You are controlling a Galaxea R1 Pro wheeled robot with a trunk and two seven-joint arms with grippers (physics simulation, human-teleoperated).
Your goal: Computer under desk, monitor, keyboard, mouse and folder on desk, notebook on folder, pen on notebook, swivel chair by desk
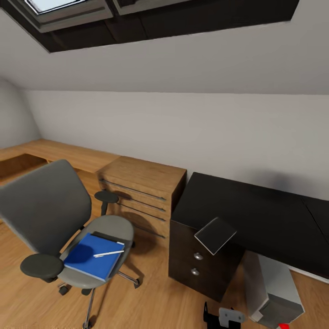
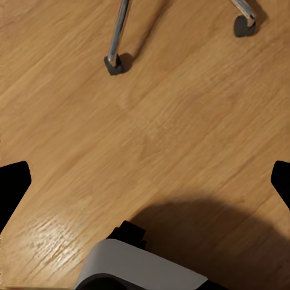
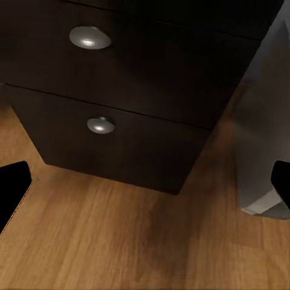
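We see the folder (image 1: 93, 256) on the swivel chair (image 1: 55, 214) seat at about 10 o'clock from us, pen (image 1: 108, 252) on top, long axis toward 4 o'clock. Left end effector (image 2: 145, 181) is nearer; both end effectors look spread apart, empty.

Head view evenly lit, moderately bright; daylight source apparent at the skylight (image 1: 64, 7) in the sloped ceiling; white wall (image 1: 183, 123) shows a soft grey gradient, darker near the desk (image 1: 256, 214); glossy black desk top gives a dull sheen, no hard glare; swivel chair (image 1: 59, 219) casts a soft shadow on the wooden floor (image 1: 151, 292); a darker patch of shade falls across the blue folder (image 1: 93, 256); wide-angle stretch towards the edges; render slightly soft. Left wrist view warm, with a broad dark shadow on the floor (image 2: 151, 121) and a pale sheen streak; right wrist view dim, silver knobs (image 3: 89, 37) catching highlights.
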